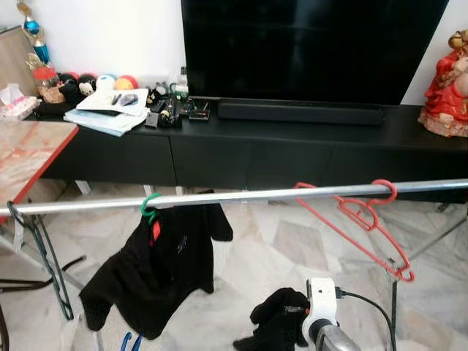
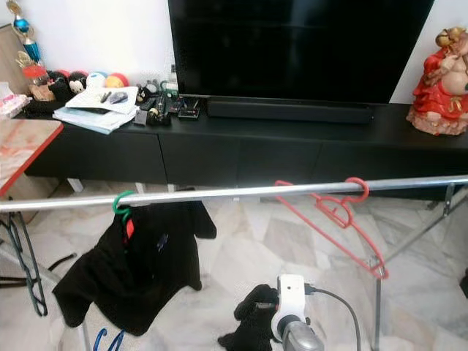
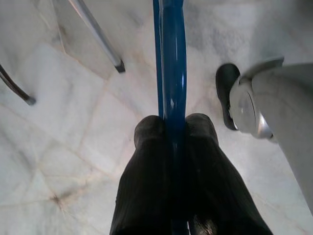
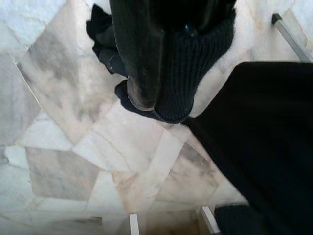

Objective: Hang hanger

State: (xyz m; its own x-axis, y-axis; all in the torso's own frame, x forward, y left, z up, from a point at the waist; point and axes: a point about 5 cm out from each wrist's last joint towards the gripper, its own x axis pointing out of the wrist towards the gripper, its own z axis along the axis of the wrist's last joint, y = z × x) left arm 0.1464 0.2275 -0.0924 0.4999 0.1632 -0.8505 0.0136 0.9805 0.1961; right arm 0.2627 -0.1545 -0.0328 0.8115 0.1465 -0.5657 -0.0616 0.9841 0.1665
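Head views: I have a long silver metal rail (image 1: 241, 196) running across in front of me, with a black shirt on a green plastic hanger (image 1: 151, 207) hooked over it toward my left and an empty red plastic hanger (image 1: 365, 219) hooked on toward my right, tilted. Low at the frame edge, a bit of the blue plastic hanger (image 1: 130, 341) peeks up, well below the rail. My right hand (image 1: 289, 322) sits low by a bunched black knitted garment (image 1: 274, 325). Left wrist view: the left hand (image 3: 173, 127) is clamped on the blue hanger's glossy bar, one finger pad each side, pale marble floor (image 3: 73, 147) beneath. I judge the hanger light and stiff but slick, so the pinch could let it swivel; a hold near the neck under the hook should steady it for hooking over the rail. Right wrist view: the right hand's fingers are pressed into the soft black knit, apparently gripping it; limp, light, no slip risk.
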